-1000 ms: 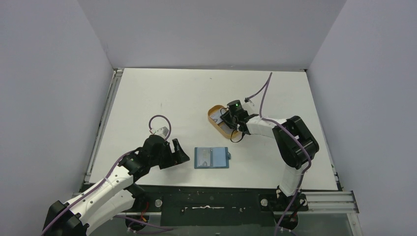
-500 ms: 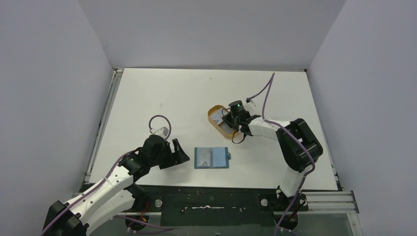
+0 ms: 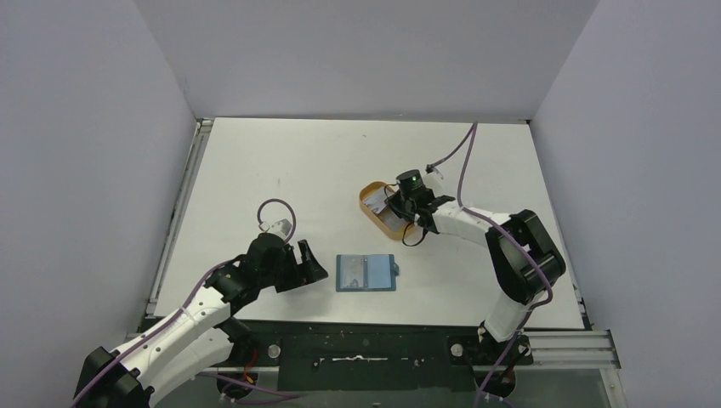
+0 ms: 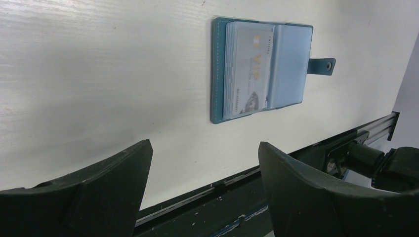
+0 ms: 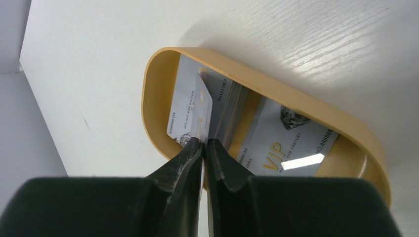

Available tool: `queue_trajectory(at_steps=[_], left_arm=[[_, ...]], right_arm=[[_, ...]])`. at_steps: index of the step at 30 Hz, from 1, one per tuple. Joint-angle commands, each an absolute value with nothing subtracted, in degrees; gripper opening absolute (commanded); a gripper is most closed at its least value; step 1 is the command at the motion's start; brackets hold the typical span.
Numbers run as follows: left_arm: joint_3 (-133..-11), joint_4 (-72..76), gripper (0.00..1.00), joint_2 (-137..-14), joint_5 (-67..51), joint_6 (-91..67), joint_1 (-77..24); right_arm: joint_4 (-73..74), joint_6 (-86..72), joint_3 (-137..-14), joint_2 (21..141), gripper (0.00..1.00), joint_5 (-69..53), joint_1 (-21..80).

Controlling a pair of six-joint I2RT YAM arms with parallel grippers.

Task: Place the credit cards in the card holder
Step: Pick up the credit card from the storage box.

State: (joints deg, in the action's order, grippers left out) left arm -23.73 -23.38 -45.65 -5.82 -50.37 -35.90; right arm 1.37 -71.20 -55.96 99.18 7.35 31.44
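Teal card holder (image 3: 366,273) lies open near front edge; left gripper (image 4: 203,147) released; right gripper (image 5: 203,143) pinches credit card (image 5: 190,111) in tray (image 5: 146,101).

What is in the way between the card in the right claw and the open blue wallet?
Only the orange tray's rim, which rings the card pinched by the right gripper. Nothing visible lies on the table between tray and wallet, and the wallet is open. The left gripper sits beside it, not over it.
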Motion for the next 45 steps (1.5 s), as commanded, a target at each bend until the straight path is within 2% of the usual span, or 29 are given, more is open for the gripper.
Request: queue_trajectory(at_steps=[1, 15, 24, 27, 31, 37, 45], left_arm=[[-25.31, -21.9, 0.77, -45.6, -5.19, -50.1, -35.68], [-24.94, -22.32, 0.77, -44.57, -4.93, -50.09, -35.68], [-26.02, -24.35, 0.77, -43.03, -3.51, -49.34, -35.68], [-27.59, -25.88, 0.77, -42.24, -2.64, -48.39, -35.6], [-29.59, -27.83, 0.77, -41.03, -1.72, -46.81, -35.57], [-29.88, -27.67, 0.77, -38.28, -1.17, -46.1, -35.34], [-29.04, -25.07, 0.77, -37.78, -3.45, -45.37, -35.41]], right_arm=[[0.88, -69.83, -58.78, 96.49, 0.0, 8.97, 31.99], [-4.02, -71.26, -59.37, 98.52, 0.0, 6.21, 32.06], [2.51, -71.66, -58.86, 88.38, 0.0, 4.3, 29.96], [8.29, -69.75, -59.71, 82.43, 0.0, -3.1, 27.01], [13.82, -67.76, -60.72, 73.55, 0.0, -21.59, 20.57], [8.48, -78.88, -55.96, 60.15, 0.0, -45.14, 13.9], [17.96, -76.4, -55.72, 50.61, 0.0, -50.06, 16.31]])
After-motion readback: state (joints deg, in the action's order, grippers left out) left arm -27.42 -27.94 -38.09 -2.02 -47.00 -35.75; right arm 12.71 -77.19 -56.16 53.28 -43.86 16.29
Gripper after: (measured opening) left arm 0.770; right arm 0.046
